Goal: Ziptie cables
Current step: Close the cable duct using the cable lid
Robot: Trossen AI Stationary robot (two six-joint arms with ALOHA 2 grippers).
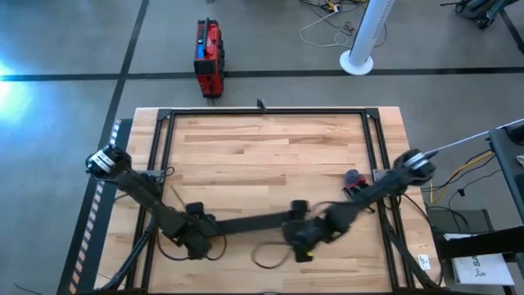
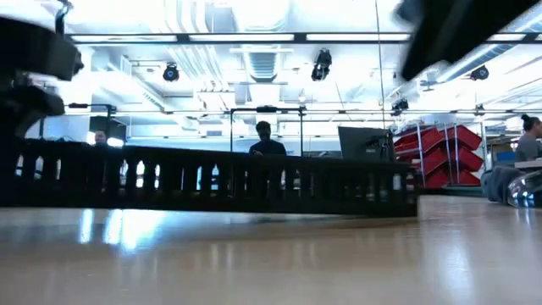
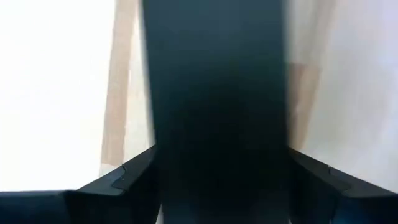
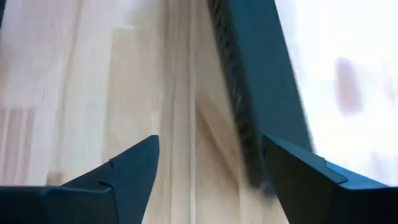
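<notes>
While left fingers (image 3: 112,190) clasp black bar (image 3: 217,93), right fingers (image 4: 124,180) spread, bar beside one.

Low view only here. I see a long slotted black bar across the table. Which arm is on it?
Observer: From above, the black bar spans between the arms, with the left gripper at one end and the right gripper at the other.
Operator: Right jaws closed on it?
Observer: No. The right wrist view shows them open, with bare wood between them and the bar along one side.
Operator: Anything else nearby?
Observer: A thin dark wire loop hangs from the right gripper, between the bar and the near edge.
</notes>
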